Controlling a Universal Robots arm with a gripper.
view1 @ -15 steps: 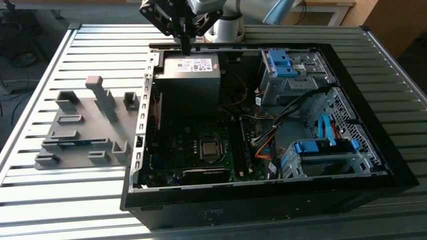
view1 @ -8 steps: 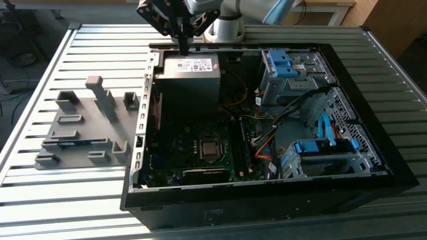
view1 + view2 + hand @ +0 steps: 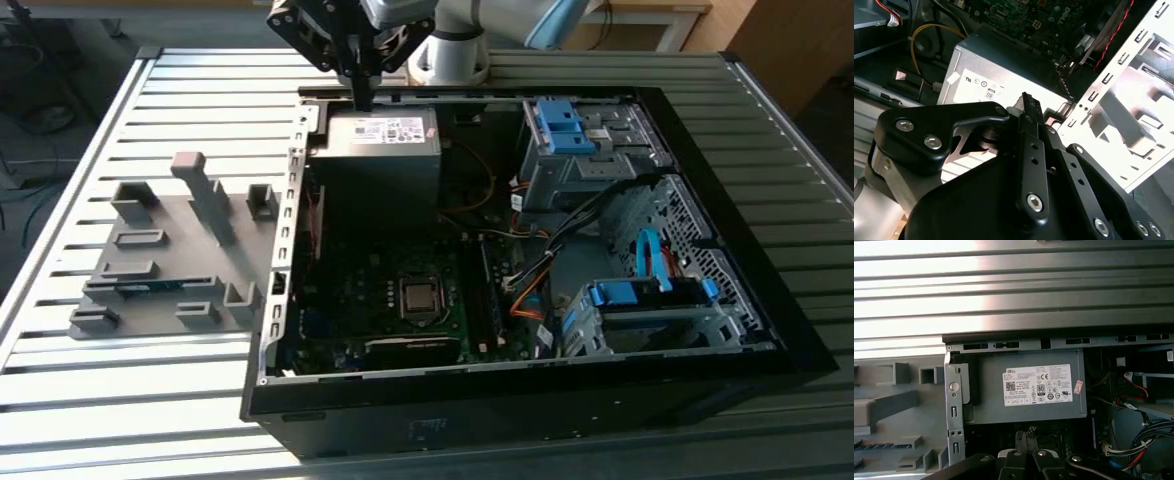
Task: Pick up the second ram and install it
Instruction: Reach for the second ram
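A robot arm's gripper [image 3: 360, 100] hangs over the far rim of an open computer case [image 3: 801, 330], which lies on its side on a slatted metal tabletop [image 3: 200, 90]. The gripper's tip is at the far edge of the grey power supply [image 3: 380, 150]. Its two black fingers [image 3: 1026, 107] are pressed together and hold nothing. Whether the tip touches the power supply cannot be told.

The second ram [image 3: 150, 287], a thin blue-green stick, lies in a slot of the grey holder block [image 3: 174, 250]. The block sits on the tabletop beside the case, toward the edge at the exterior view's left. The ram is well apart from the gripper.

In the first wrist view, the labelled power supply [image 3: 1024, 390] fills the case's corner, with the gripper [image 3: 1029, 437] just in front of it. The holder block [image 3: 894, 405] stands outside the case wall, and the ram [image 3: 879, 445] shows as a bluish strip in it. In the second wrist view, the gripper [image 3: 1026, 102] points at the power supply [image 3: 1004, 75].
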